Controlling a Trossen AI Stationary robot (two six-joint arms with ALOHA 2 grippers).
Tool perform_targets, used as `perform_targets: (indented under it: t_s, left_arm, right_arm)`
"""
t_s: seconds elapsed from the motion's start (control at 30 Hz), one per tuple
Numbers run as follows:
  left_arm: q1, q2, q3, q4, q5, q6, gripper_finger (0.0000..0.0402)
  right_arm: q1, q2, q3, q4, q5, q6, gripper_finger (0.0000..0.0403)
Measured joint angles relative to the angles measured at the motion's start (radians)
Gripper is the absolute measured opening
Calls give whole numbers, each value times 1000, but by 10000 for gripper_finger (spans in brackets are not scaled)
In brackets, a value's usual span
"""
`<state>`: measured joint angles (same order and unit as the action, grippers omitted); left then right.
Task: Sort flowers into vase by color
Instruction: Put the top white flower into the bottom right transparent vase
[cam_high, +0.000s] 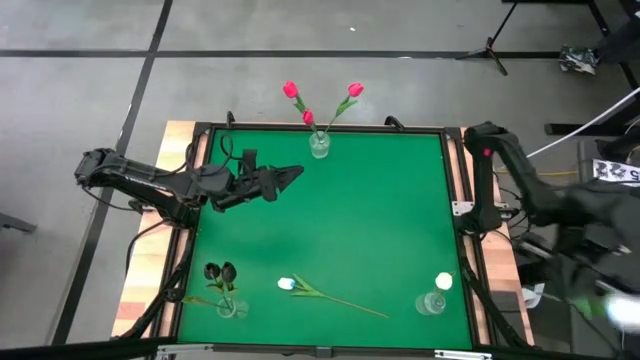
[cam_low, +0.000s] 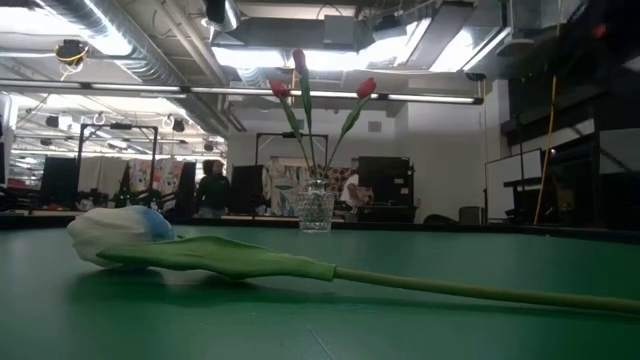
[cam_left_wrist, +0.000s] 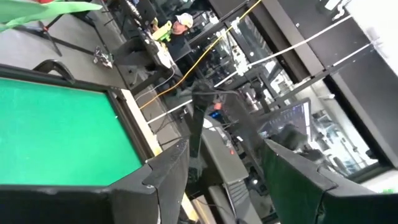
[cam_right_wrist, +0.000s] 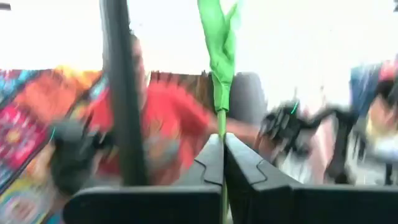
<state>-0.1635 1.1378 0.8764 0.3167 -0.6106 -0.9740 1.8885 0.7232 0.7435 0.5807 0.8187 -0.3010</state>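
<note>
Pinched shut on a thin green stem (cam_right_wrist: 222, 134), our right gripper (cam_right_wrist: 224, 162) hung off the table's right edge; our left gripper (cam_high: 290, 177), jaws parted and empty, waited over the green mat (cam_high: 380, 220). We judged the wiry stem could swivel. One white tulip (cam_high: 288, 285) lay flat near the front, its soft head beside a smooth leaf.

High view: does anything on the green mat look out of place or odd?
One white tulip lies flat on the green mat between the vase of dark tulips and the vase holding one white tulip, rather than standing in a vase. The three pink-red tulips stand sorted in the far vase.
</note>
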Motion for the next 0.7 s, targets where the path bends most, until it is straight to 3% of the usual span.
perform_targets:
  t_s: [0.13,0.27,0.43,0.57,0.7]
  left_arm:
    - [-3,0,0,-45,0,0,194]
    - [-4,0,0,-83,0,0,194]
    - [-12,0,0,-101,0,4,194]
    - [-15,0,0,-104,0,7,194]
    - [-14,0,0,-107,0,16,194]
  right_arm:
    - [-83,-57,-273,428,-116,-211,0]
    - [-164,-58,-445,669,-198,-275,0]
    - [-299,-58,-525,705,-360,-310,0]
    - [-418,-54,-553,701,-457,-249,0]
    - [-543,-13,-571,706,-482,-181,0]
